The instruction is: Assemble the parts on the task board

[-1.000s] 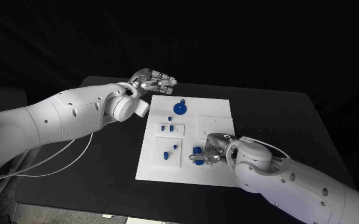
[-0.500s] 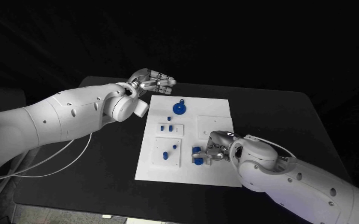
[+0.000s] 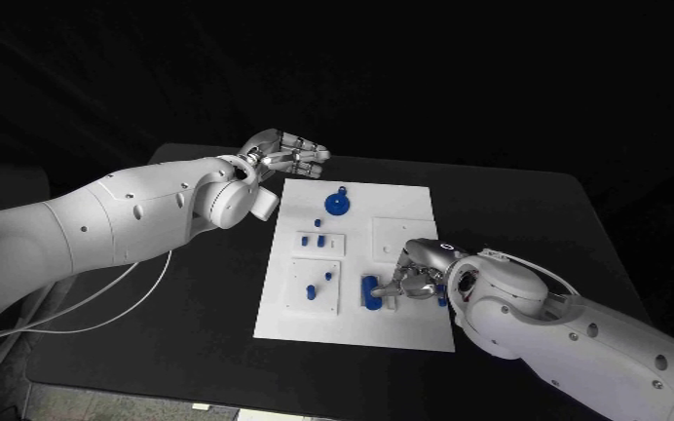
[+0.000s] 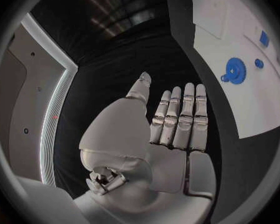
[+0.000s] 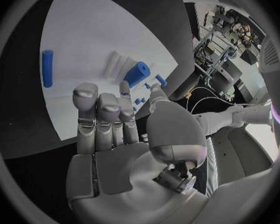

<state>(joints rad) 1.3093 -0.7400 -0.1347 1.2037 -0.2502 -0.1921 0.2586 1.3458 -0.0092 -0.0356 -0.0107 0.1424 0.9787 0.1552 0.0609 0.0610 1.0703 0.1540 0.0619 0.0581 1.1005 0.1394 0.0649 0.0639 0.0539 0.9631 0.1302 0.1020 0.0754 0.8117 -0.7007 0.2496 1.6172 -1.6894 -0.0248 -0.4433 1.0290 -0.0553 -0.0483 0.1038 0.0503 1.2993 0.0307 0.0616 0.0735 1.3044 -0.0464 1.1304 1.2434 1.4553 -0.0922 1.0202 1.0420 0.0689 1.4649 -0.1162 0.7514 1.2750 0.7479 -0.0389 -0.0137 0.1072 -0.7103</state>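
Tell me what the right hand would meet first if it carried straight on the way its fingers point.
Probably the blue cylinder lying on the task board, just beyond the right hand; height above the board is unclear.

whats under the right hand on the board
The right hand hovers over the white task board, beside a blue cylinder. Whatever lies directly beneath its palm is hidden.

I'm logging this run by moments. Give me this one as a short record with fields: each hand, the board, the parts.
left hand: open, raised at the task board's far left corner, holding nothing
right hand: on the board's near side by a blue cylinder; grip unclear
task board: white, mid-table
other parts: blue disc at far end; small blue pieces on the left
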